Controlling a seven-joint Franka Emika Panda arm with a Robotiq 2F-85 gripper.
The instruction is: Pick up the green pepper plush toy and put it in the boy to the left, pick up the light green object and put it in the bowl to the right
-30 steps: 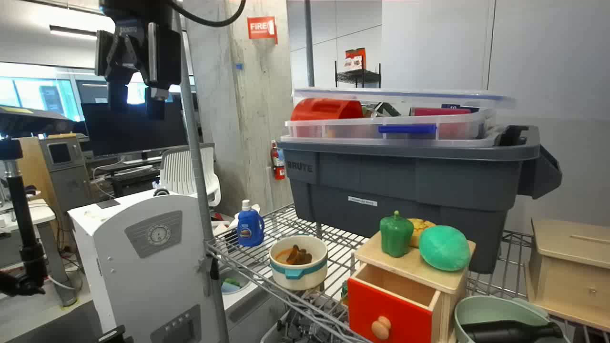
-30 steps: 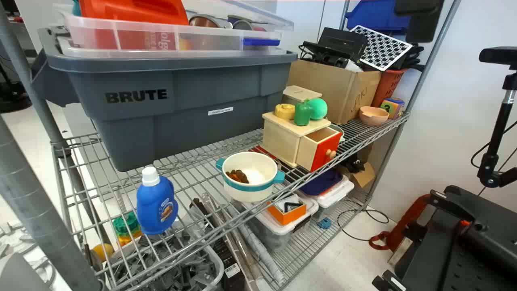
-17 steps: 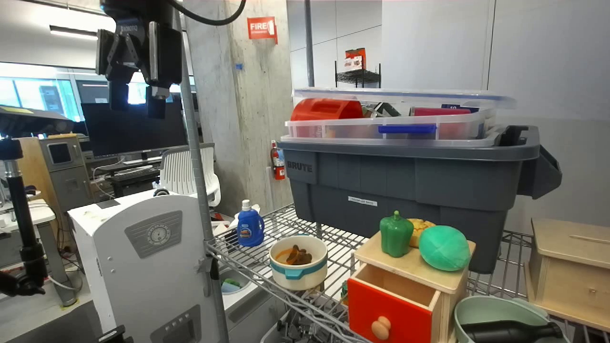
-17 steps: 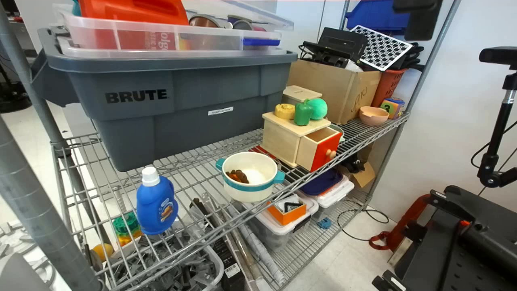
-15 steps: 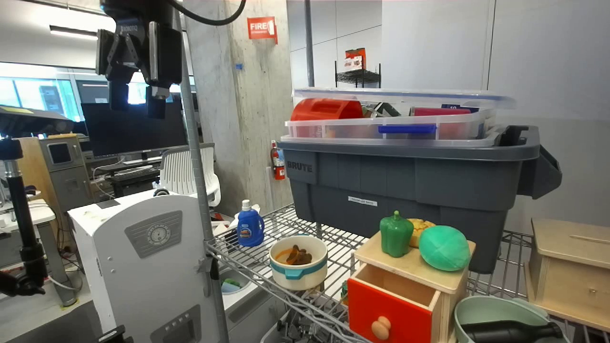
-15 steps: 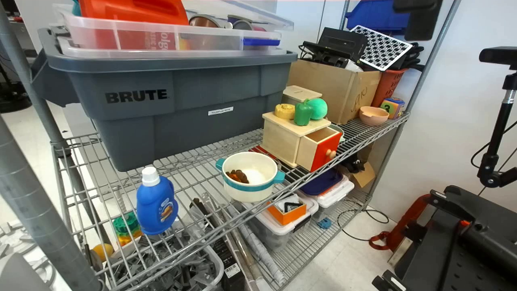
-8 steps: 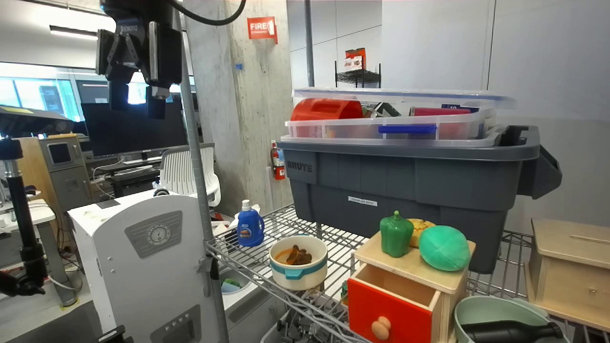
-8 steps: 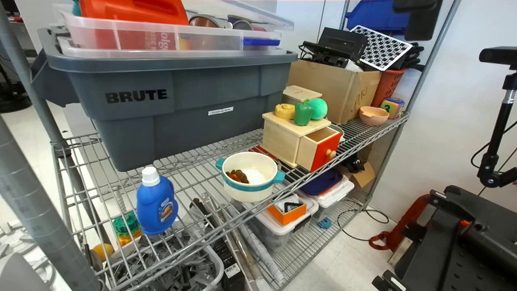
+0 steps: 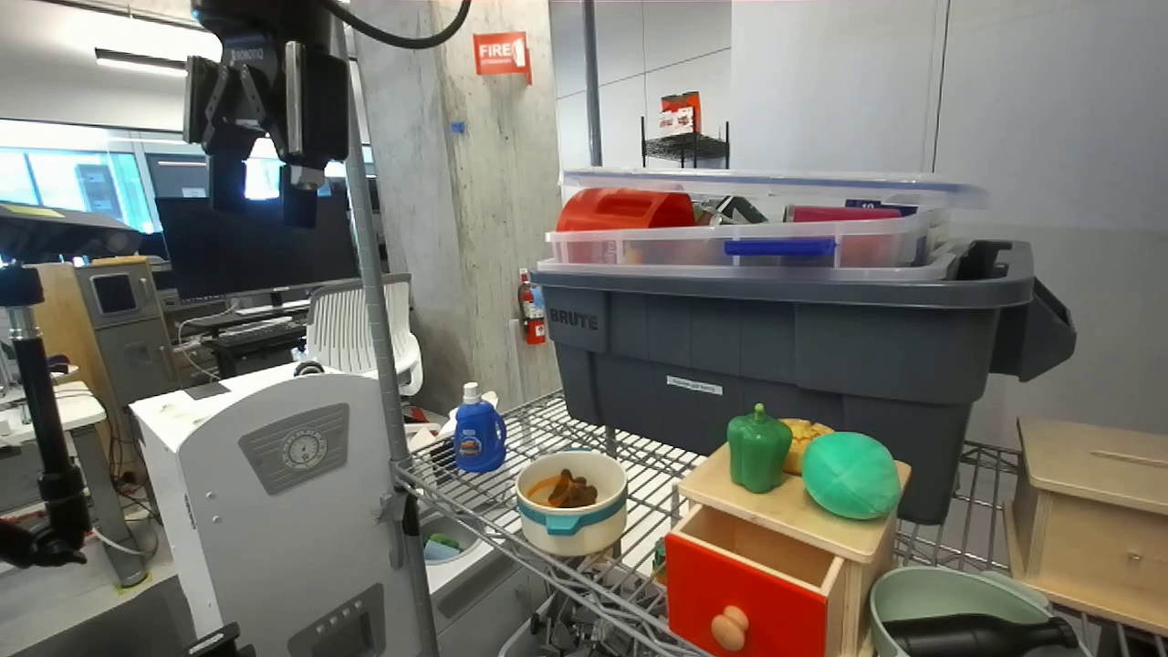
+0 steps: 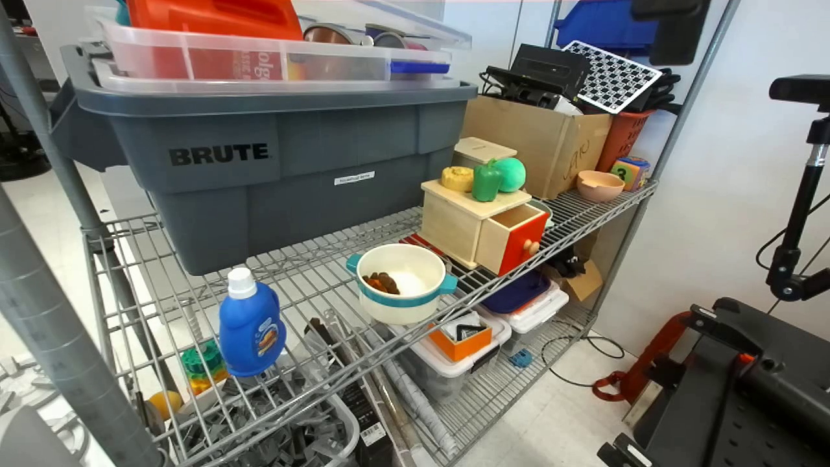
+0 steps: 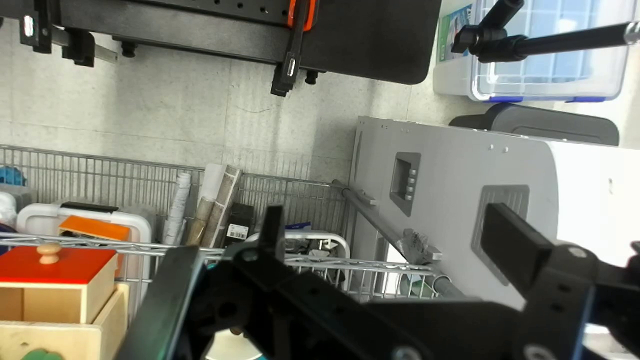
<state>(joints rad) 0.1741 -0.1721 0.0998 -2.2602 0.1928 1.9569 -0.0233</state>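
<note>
Bell pepper [image 9: 759, 452]: dark green. Rounded lump [image 9: 850, 476]: mint green. Bowl [image 9: 954, 591]: grey-green. Pot [image 10: 397, 312]: cream, teal-banded. Checkerboard [image 10: 611, 76]: black-and-white.

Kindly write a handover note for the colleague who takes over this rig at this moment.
End effector: open, holding nothing.
Pepper and light green object: both on the drawer box.
White bowl: left of the drawer box in both exterior views, brown pieces inside.
Grey-green bowl: right of it, black item inside.
Done: neither is placed yet.
To do: pepper probably into the white bowl ("boy" seems a slip), light green object into the grey-green bowl.
</note>
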